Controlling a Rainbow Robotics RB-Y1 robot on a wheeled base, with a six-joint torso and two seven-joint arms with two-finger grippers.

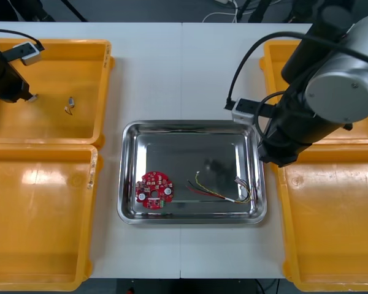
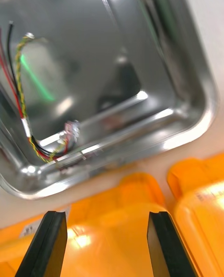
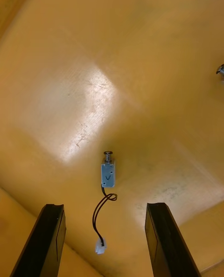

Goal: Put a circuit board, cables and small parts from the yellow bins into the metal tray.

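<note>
left gripper [image 3: 105, 207]: fingers wide apart, empty; below them we see a small silver metal part [image 3: 108, 174], lying in the far left yellow plastic bin [image 1: 80, 49] | right gripper [image 2: 107, 214]: fingers wide apart, empty; just beside the shiny metal tray [image 1: 190, 125]; tray holds a round red circuit board [image 1: 154, 190] and a red and yellow cable [image 1: 221, 191]

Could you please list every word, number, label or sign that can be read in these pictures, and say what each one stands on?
No text can be read with certainty.
Small metal part in the yellow bin: a dark mark on its face, too small to read.
Round red circuit board in the metal tray: any print is too small to read.
</note>
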